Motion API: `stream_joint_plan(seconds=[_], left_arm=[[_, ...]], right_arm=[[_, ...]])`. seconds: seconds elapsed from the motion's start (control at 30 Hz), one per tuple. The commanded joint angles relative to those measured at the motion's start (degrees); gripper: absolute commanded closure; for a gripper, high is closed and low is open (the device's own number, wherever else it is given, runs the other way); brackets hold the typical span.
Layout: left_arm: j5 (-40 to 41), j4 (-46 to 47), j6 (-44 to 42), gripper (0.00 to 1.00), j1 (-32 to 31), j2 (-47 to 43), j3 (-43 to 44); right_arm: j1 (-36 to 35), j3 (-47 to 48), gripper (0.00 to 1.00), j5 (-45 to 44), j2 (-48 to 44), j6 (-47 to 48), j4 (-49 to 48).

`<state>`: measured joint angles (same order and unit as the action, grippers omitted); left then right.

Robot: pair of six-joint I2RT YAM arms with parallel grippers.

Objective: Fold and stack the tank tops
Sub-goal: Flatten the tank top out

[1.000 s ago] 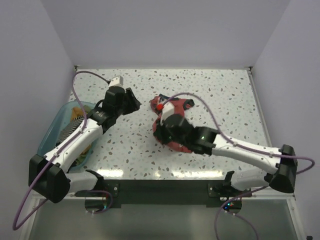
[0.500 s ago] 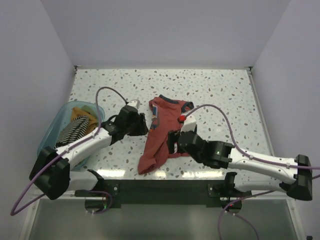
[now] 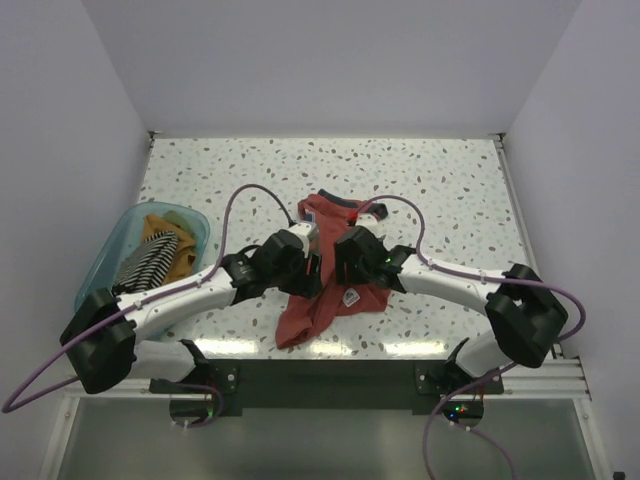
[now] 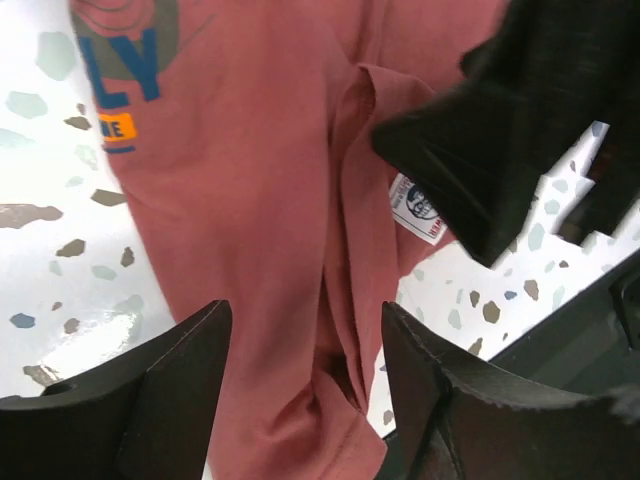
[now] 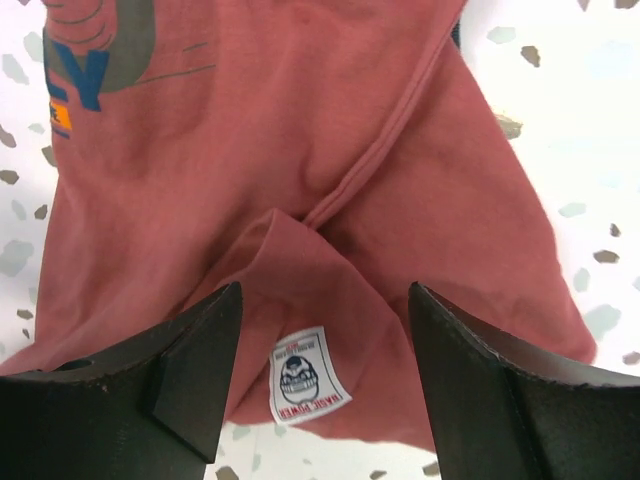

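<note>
**Inspector:** What is recorded for the table [image 3: 450, 200] and the teal bin [image 3: 97, 272]?

**Assessor:** The rust-red tank top [image 3: 335, 215] is now laid out at mid-table with its near hem rumpled. A second ago it was bunched in the right gripper [image 5: 325, 300]. The striped top [image 3: 150, 262] and mustard top [image 3: 160, 228] are left in the bin.

**Inspector:** And the pincers?

**Assessor:** That gripper and the left gripper [image 4: 302, 330] are held over the cloth, jaws spread, nothing pinched. A label [image 5: 300, 378] is exposed. Folding is judged not yet begun.
</note>
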<state>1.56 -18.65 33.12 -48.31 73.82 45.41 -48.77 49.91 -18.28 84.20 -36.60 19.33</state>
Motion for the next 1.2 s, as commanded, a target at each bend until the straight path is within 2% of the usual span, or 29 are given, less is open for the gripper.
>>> stream_joint_plan(seconds=[0.0, 0.1, 0.17, 0.2, 0.23, 0.27, 0.3, 0.37, 0.4, 0.47, 0.53, 0.57, 0.67, 0.77, 0.83, 1.0, 1.1, 1.17], left_arm=[[-2.7, 0.8, -2.0, 0.33, -1.0, 0.3, -0.4], [-5.0, 2.5, -3.2, 0.31, -1.6, 2.4, -0.5], [-4.8, 3.1, -3.5, 0.32, -2.0, 5.1, -0.7], [-4.2, 3.2, -3.6, 0.35, -2.0, 6.1, -0.7], [-3.9, 3.4, -3.5, 0.37, -2.0, 7.6, -0.8], [-3.7, 3.4, -3.4, 0.44, -2.0, 8.3, -0.9], [-2.8, 3.7, -3.0, 0.49, -2.0, 8.6, -1.1], [-1.8, 4.4, -2.5, 0.65, -2.0, 9.1, -1.5], [-1.7, 4.6, -2.5, 0.69, -2.0, 9.3, -1.4], [0.9, 4.4, -2.2, 0.84, -2.0, 10.4, -0.6], [4.1, 2.8, -1.7, 0.92, -1.6, 11.9, 0.4], [7.6, 2.2, -0.3, 1.00, -1.3, 12.1, 1.1], [8.7, 3.2, 1.8, 1.00, 3.3, 11.1, 0.0], [7.2, 7.0, 2.5, 1.00, 10.9, 9.2, 0.0], [6.9, 9.1, 2.7, 1.00, 15.4, 10.5, 2.1], [3.6, 12.2, 6.7, 1.00, 23.6, 18.0, 12.9], [-0.1, 16.2, 10.2, 1.00, 28.4, 20.0, 14.6], [-4.8, 17.8, 12.0, 1.00, 30.9, 20.5, 14.4]], right_arm=[[0.3, 2.3, 0.30, 2.5, 1.8, -0.7, -4.5], [0.5, 0.6, 0.32, 2.1, 2.6, -2.1, -6.2], [0.7, -0.2, 0.43, 1.6, 2.4, -2.9, -7.0], [0.8, -0.9, 0.57, 0.8, 1.8, -3.1, -6.9], [0.9, -1.2, 0.65, 0.4, 1.2, -3.6, -6.6], [1.0, -1.8, 0.72, -0.3, 0.6, -3.7, -6.1], [1.0, -2.4, 0.84, -1.0, -0.4, -3.9, -5.2], [1.0, -3.7, 0.93, -2.4, -3.9, -4.7, -3.7], [1.0, -4.3, 1.00, -2.9, -5.3, -4.9, -2.4], [1.0, -6.3, 1.00, -3.9, -9.7, -5.8, -0.7], [1.0, -7.7, 1.00, -4.8, -14.7, -7.0, 1.9], [1.0, -9.1, 1.00, -5.2, -16.4, -7.4, 2.8], [1.0, -12.4, 1.00, -7.8, -24.2, -9.3, 7.3], [1.5, -13.7, 1.00, -13.7, -29.1, -10.4, 11.7], [6.4, -12.5, 1.00, -13.5, -28.6, -7.5, 11.9], [26.4, -2.5, 1.00, -3.3, -19.8, 1.5, 5.0], [34.5, 5.8, 1.00, 4.2, -16.4, 3.2, 4.1], [35.5, 10.4, 1.00, 7.3, -14.9, 3.8, 5.0]])
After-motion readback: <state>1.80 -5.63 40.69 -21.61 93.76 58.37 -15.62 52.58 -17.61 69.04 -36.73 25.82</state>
